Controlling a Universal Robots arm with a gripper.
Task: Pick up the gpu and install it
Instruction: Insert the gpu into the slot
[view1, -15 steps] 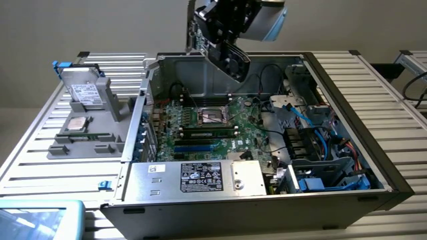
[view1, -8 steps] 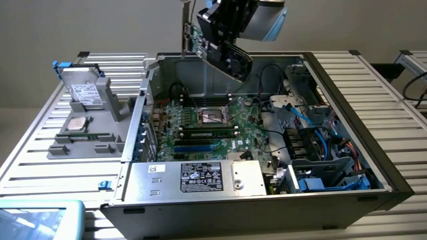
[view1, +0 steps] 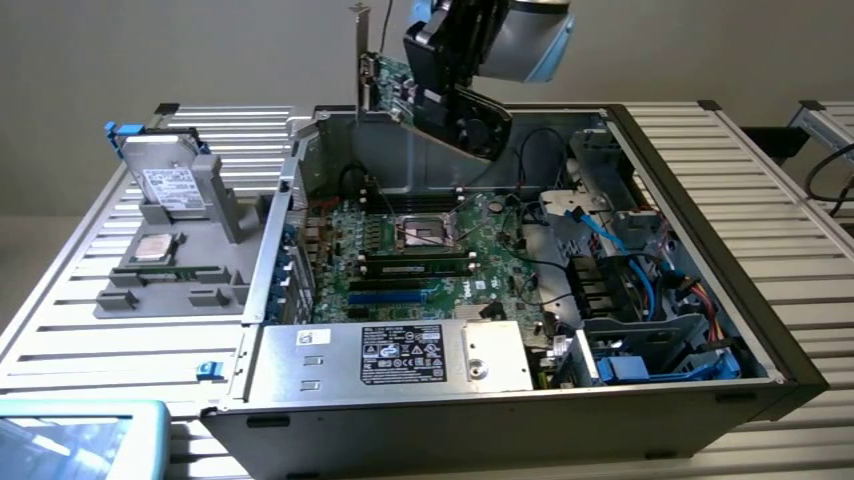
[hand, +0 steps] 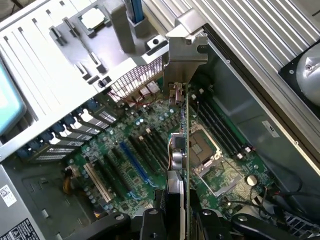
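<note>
The tool (hand: 176, 220) was clamped shut on the gpu (view1: 391, 86), held on edge above the open computer case (view1: 697, 215). The card's long axis sloped, with its silver bracket (view1: 360, 60) end higher and toward the exterior view's left. Inside the case lay a motherboard (view1: 494, 250), a power supply (view1: 400, 355) and blue cables (view1: 601, 225).

Exterior camera set high and back, angled down over the whole open computer case (view1: 467, 430) on the slatted table (view1: 147, 340), wrist camera in close, looking down the edge of the gpu (hand: 180, 145), both catching the motherboard (view1: 400, 250) and CPU socket (view1: 430, 232).
</note>
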